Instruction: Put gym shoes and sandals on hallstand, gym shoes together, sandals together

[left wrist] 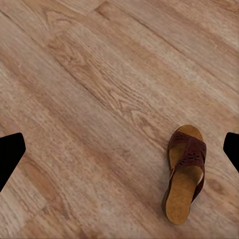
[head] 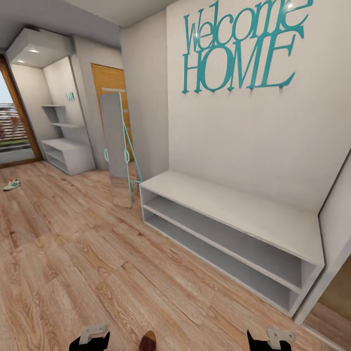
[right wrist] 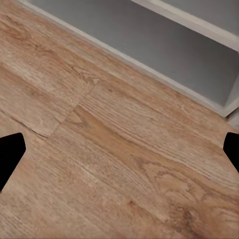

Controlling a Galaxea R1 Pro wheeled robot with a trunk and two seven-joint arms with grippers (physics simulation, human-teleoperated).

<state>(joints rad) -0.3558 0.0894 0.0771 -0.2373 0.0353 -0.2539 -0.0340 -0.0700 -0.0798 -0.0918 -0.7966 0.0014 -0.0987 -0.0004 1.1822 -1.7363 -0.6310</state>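
- Sandal (left wrist: 185,172), one seen: dark brown strap, tan footbed, flat on the wood-plank corridor floor (head: 97,263); its toe (head: 147,341) peeks in at the head view's bottom edge, between both grippers.
- One gym shoe (head: 12,184) lies on the floor at far left.
- Pale-grey hallstand (head: 68,155) stands upper left, beside a leaning mirror (head: 116,146).
- White rack (head: 229,234) under teal "Welcome HOME" lettering (head: 241,46) sits centre-right.
- Left gripper (left wrist: 119,149) and right gripper (right wrist: 119,149): fingers spread wide, holding nothing.

One sandal (left wrist: 185,173), perhaps one gym shoe (head: 12,184), two racks (head: 229,229).
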